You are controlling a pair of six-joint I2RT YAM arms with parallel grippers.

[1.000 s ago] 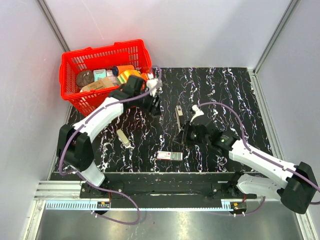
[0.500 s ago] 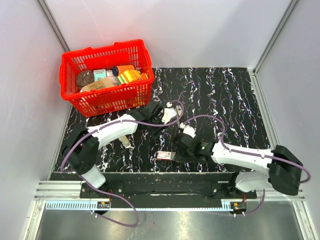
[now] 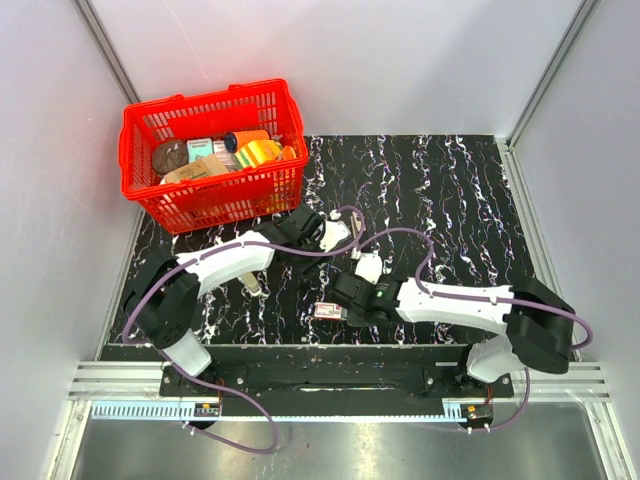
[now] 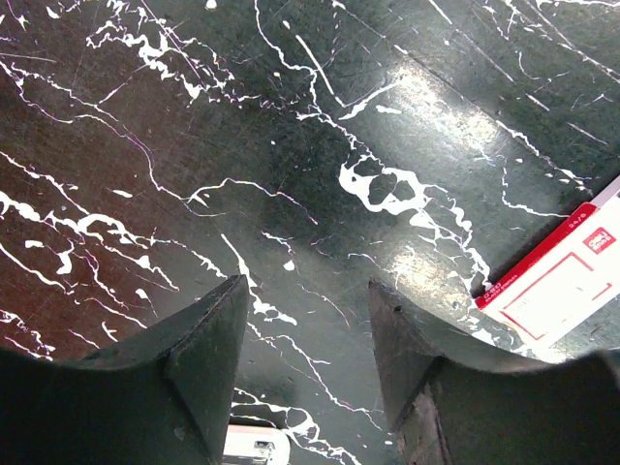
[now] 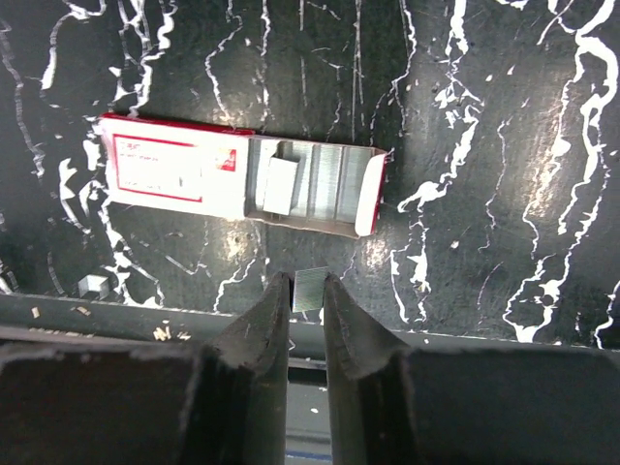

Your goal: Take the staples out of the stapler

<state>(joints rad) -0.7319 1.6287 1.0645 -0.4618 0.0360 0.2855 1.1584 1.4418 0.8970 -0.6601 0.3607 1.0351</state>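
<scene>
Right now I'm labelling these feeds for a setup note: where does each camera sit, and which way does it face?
Top external: above and behind the bases, looking down on the table, red basket, left arm and right arm.
Left wrist: faces down at table and a staple box corner; open left gripper shows.
Right wrist: faces down at the opened box; right gripper pinches a staple strip.
Shared: all three show the box.

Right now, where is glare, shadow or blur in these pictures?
Left wrist view: glare whitens the table; the left tool is dark. Right wrist view: staple box and staple strip sharp, glare beneath the box. Top external view: even light, no blur.
</scene>
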